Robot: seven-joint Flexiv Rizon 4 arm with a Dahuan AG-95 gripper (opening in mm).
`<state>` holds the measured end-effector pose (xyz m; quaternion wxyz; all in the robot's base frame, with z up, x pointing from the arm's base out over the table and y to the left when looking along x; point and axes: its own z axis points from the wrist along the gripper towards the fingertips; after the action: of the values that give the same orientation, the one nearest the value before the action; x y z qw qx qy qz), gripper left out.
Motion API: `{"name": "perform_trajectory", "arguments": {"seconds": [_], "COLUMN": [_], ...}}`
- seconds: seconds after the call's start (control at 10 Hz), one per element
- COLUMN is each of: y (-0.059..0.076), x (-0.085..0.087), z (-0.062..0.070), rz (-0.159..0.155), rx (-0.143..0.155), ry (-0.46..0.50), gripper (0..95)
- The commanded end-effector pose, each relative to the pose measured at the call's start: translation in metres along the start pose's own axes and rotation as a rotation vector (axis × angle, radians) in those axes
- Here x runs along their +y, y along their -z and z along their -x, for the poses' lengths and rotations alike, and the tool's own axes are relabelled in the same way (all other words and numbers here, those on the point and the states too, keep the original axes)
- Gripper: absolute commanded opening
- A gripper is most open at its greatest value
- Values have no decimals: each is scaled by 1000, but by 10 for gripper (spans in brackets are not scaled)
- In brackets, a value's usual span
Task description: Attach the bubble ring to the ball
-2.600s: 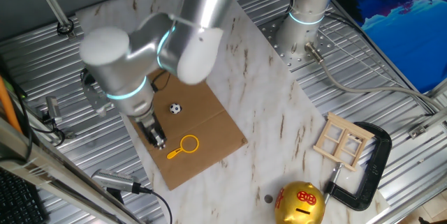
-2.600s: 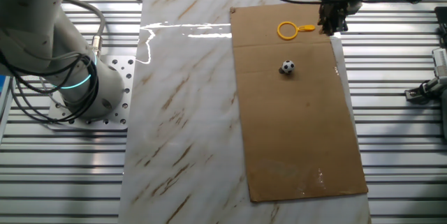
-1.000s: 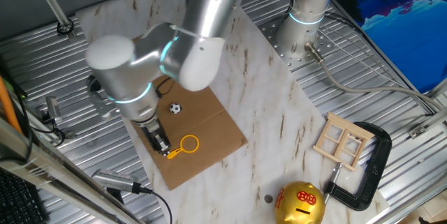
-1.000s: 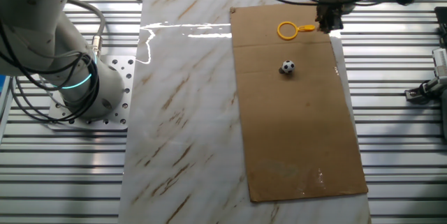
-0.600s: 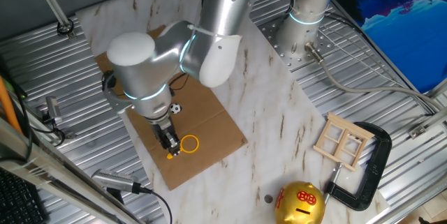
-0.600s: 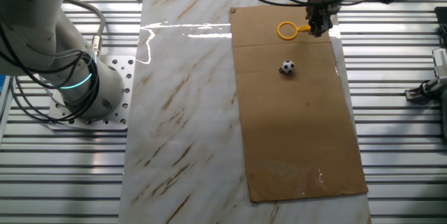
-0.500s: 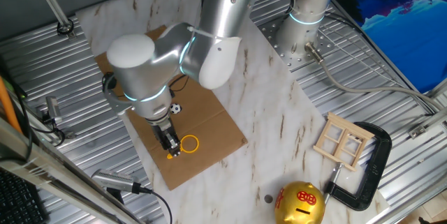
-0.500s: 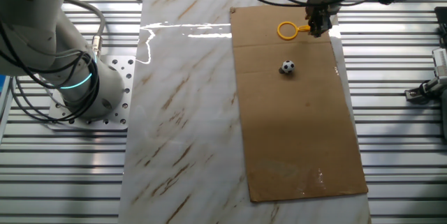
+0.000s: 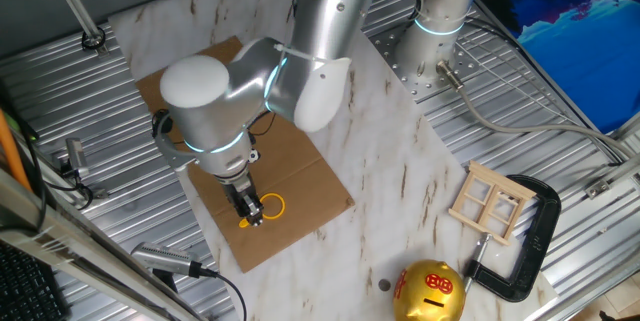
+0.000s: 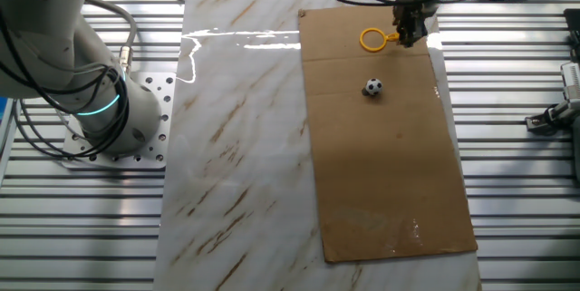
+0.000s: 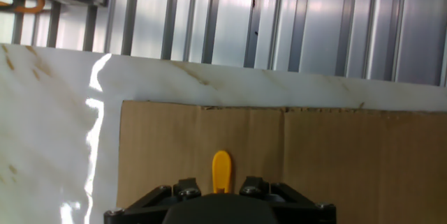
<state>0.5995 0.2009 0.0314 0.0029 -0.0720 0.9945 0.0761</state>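
The yellow-orange bubble ring lies flat on the brown cardboard sheet, its hoop towards the sheet's middle. My gripper is down over the ring's short handle, near the sheet's edge. In the hand view the handle sticks out between my two fingers, which stand apart on either side of it, so the gripper is open. The black-and-white ball rests on the cardboard a short way from the hoop. In the first fixed view the arm partly hides the ball.
A gold round piggy bank, a wooden window frame and a black clamp sit at the marble table's far end. A second arm's base stands beside the table. Ribbed metal surrounds the marble.
My gripper has moved from beside the cardboard's edge onto the ring's handle. The ring and the ball have not moved.
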Motion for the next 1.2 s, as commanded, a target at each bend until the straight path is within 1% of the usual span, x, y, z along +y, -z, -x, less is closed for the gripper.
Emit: {"name": "perform_trajectory", "arguments": {"seconds": [0.1,0.2,0.5,0.6,0.8,1.2], "y": [-1,-2,-3,-4,-6,-7], "x": [0,0,0,0,-1,-2], "z": [1,2,3,3,4,4], "rz": [-10,-20,-27,-30,-40,-47], "rx": [5,9,9,9,11,11], "ry": [0,-2,-4,-4,-4,-5], "gripper": [380,380,380,190,190,190]}}
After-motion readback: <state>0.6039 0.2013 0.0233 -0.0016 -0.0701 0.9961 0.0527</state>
